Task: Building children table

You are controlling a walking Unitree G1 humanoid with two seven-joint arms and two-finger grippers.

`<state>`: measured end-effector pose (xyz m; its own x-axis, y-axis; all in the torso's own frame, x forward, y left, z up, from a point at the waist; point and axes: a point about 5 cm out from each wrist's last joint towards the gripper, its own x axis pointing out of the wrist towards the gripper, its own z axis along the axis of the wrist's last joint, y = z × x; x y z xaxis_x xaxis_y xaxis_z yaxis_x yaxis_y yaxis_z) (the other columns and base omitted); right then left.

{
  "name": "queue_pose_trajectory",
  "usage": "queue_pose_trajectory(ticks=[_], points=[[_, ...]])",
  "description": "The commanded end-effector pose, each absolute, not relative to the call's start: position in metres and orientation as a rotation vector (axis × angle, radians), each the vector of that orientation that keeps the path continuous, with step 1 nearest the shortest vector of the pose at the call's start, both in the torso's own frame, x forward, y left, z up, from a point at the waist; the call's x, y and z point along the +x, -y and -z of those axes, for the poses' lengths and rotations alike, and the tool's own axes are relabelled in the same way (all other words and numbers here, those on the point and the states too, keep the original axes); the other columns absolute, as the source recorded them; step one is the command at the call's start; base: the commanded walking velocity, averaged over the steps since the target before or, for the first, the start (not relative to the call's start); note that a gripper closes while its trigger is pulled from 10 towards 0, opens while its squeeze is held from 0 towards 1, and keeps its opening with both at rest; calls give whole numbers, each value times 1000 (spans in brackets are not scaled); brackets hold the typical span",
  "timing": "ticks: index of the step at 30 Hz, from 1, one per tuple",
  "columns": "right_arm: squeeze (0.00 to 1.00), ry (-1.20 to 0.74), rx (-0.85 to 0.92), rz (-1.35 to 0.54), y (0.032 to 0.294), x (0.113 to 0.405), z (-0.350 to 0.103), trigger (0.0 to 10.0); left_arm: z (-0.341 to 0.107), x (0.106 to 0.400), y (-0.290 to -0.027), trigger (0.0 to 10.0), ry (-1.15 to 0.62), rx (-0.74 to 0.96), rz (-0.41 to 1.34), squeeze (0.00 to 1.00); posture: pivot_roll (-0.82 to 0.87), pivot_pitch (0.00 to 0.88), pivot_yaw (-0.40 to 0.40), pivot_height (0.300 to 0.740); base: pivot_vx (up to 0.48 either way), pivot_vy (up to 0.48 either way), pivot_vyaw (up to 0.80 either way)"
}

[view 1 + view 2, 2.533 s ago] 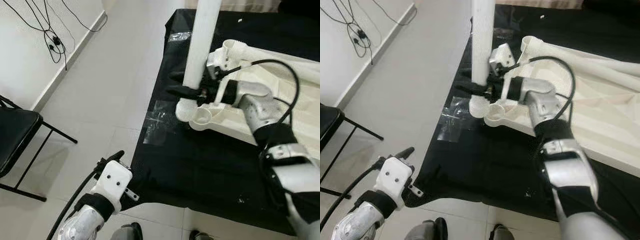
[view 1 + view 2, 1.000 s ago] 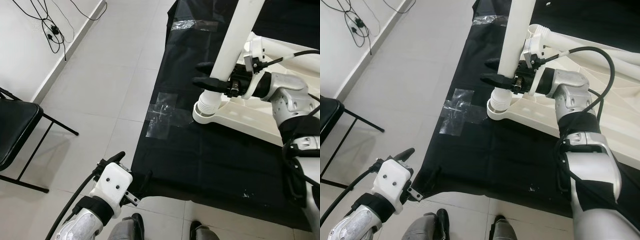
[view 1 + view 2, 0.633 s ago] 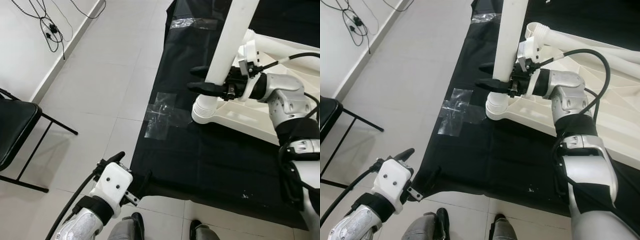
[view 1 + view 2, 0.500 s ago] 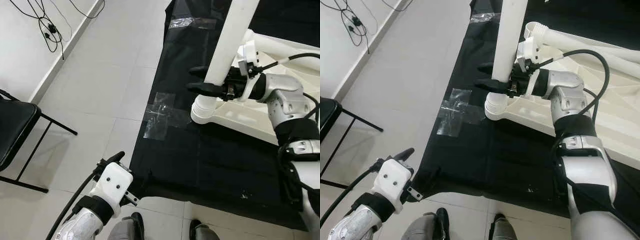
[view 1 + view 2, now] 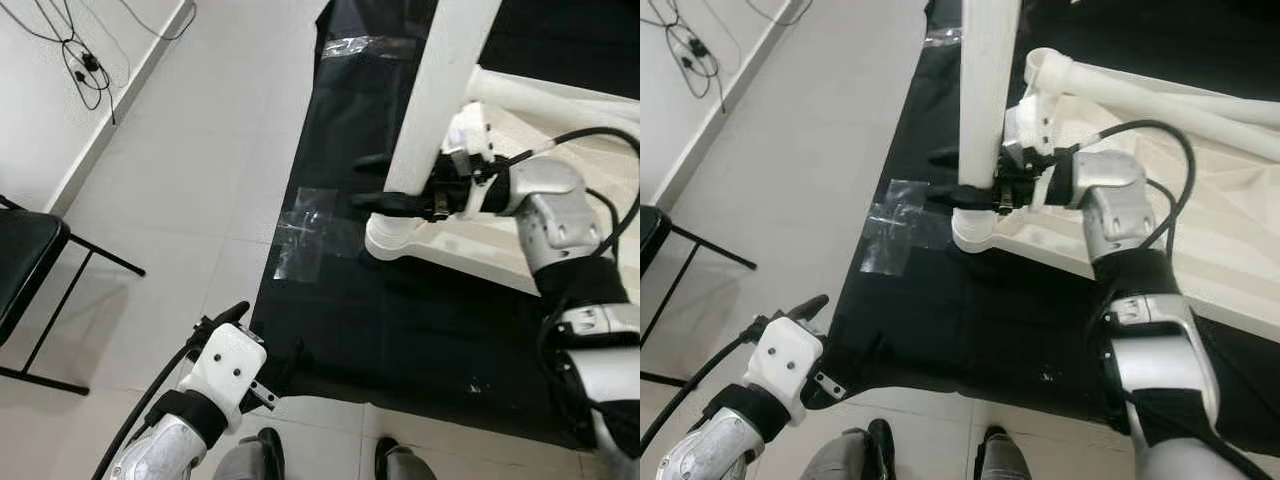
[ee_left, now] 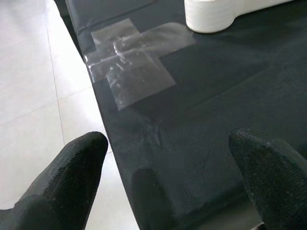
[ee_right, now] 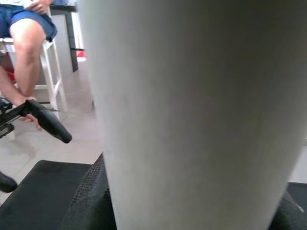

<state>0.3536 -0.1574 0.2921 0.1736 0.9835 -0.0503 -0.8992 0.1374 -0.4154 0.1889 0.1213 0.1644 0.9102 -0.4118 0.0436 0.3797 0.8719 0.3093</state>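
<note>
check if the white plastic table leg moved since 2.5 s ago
Yes. The white plastic table leg, then standing beside the tabletop's white corner socket on the clear tape patch's side, now sits in it.

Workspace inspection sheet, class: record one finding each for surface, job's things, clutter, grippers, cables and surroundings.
Surface: black cloth over a table top.
Job's things: white table leg upright in the corner socket of the upturned white tabletop.
Clutter: clear tape on the cloth edge.
Grippers: right gripper shut on the leg; left gripper open, idle above the cloth edge.
Cables: black cables along the wall.
Surroundings: black chair; seated person.
</note>
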Motion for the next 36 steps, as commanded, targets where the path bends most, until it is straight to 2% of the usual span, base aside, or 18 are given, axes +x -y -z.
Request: queue_pose_trajectory(ticks=[1, 13, 21, 32, 34, 35, 36], points=[[0, 85, -333, -1423, 151, 355, -255, 10000, -159, 187, -121, 10000, 84, 303, 420, 0, 97, 337, 37, 740, 0, 0, 0], [0, 66, -278, -1242, 149, 365, -257, 10000, -158, 188, -121, 10000, 83, 301, 418, 0, 83, 335, 31, 740, 0, 0, 0], [0, 60, -266, -1203, 150, 366, -254, 10000, -157, 188, -121, 10000, 83, 301, 418, 0, 81, 334, 29, 740, 0, 0, 0], [0, 39, -248, -983, 153, 367, -241, 10000, -157, 189, -120, 10000, 81, 299, 417, 0, 76, 334, 26, 740, 0, 0, 0], [0, 15, -245, -909, 152, 366, -235, 10000, -157, 189, -120, 10000, 81, 300, 416, 0, 71, 333, 21, 740, 0, 0, 0], [0, -68, -248, -506, 144, 359, -210, 10000, -156, 189, -121, 10000, 80, 301, 414, 0, 60, 328, 10, 740, 0, 0, 0], [0, -68, -248, -506, 144, 359, -210, 10000, -156, 189, -121, 10000, 80, 301, 414, 0, 60, 328, 10, 740, 0, 0, 0]])
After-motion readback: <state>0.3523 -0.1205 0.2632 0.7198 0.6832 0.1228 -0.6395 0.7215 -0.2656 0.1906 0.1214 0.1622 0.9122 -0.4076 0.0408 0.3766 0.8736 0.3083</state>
